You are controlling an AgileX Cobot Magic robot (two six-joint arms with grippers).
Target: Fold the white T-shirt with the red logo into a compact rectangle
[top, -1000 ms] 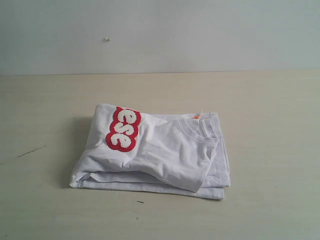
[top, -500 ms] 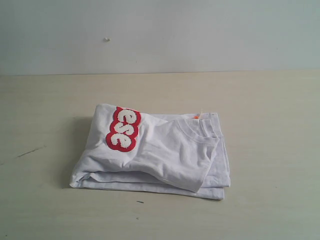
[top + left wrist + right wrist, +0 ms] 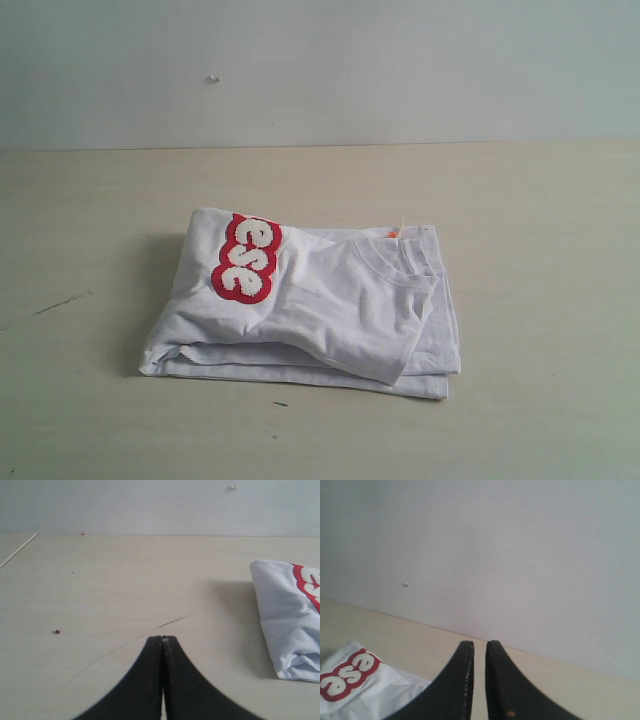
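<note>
The large thin white cotton T-shirt (image 3: 320, 310) lies as a folded bundle near the middle of the pale wooden table (image 3: 540, 200). It is a stack of several layers, roughly four-sided. The red logo (image 3: 247, 260), fuzzy white bubble letters with a thick red outline, wraps over the bundle's upper left corner, and only its last letters show. The ribbed crew neck (image 3: 400, 262) faces up on the right, with a small orange neck tag (image 3: 392, 234) peeking out at the far edge.

The folding looks essentially done. What is left, at most, is tidying. The top layer sits askew on the one beneath, its lower right corner hangs loose, and the left side bulges where the cloth has rounded over rather than creased. The fabric is soft, limp and lightly wrinkled, so edges will slump rather than hold a sharp line.

Both arms are clear of the garment. The left end effector (image 3: 163, 639) has its black fingers pressed together, empty, over bare table beside the shirt. The right end effector (image 3: 480, 645) has its fingers a sliver apart, gripping nothing, raised toward the plain grey wall (image 3: 520, 555).
</note>
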